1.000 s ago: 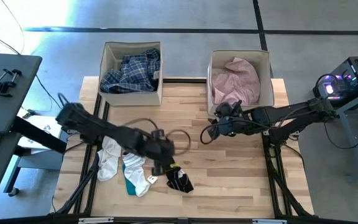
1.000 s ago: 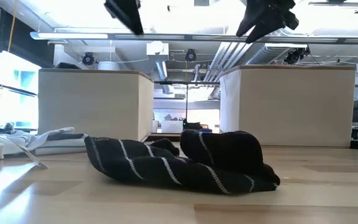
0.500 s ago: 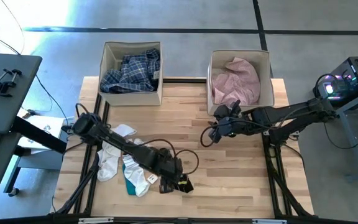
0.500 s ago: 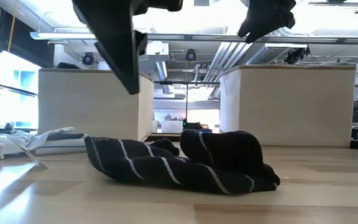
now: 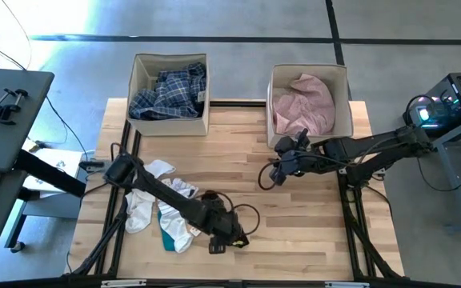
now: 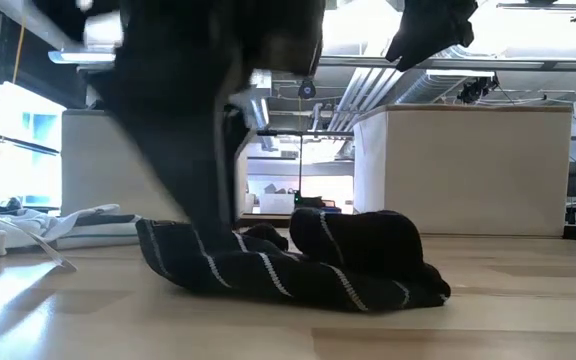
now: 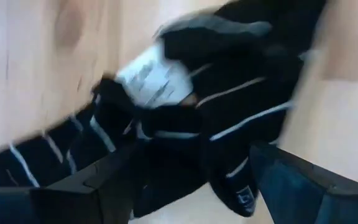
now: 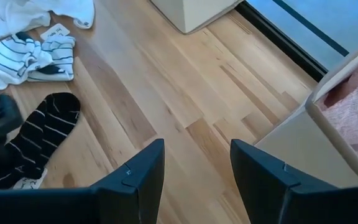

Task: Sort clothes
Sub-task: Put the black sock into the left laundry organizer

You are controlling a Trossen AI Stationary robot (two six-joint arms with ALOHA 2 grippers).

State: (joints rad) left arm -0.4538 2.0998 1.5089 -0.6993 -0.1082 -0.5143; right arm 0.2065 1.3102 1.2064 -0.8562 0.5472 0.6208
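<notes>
The black striped socks lie in a heap on the table near its front edge; they also show in the low view and in the left wrist view. My left gripper is open right above them, one finger on either side of the heap. My right gripper is open and empty, above the table in front of the right box. White and teal socks lie left of the black ones. My left gripper comes at the black socks from above, pointing down, its open fingers standing on either side of the heap's middle. Blur hides whether the fingers touch the socks. The black socks lie bunched on the table.
The left beige box holds the blue-white plaid shirt. The right beige box holds the pale pink shirt. White cloth lies by the table's left edge. Bare wood lies between the boxes and the socks.
My left gripper has gone toward the table's near edge and a little to the right, and down onto the black striped socks. The socks have stayed where they were.
</notes>
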